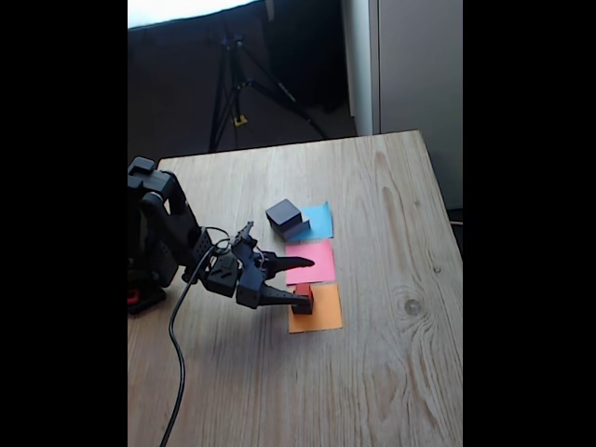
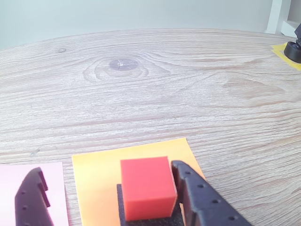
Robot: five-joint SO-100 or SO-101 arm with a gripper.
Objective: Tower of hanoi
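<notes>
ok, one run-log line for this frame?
gripper: open, straddling small red cube | cube: on small black cube, orange paper square | blue paper square: dark blocks stacked

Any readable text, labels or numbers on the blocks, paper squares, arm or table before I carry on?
None readable.
Red cube: plain faces, no marking.
Black block under it: no marking visible.
Orange paper, pink paper, blue paper: blank.
Dark blocks on the blue paper: no marking visible.
Gripper and arm: no label visible; too small to be sure.
Table: wood grain, no text.
</notes>
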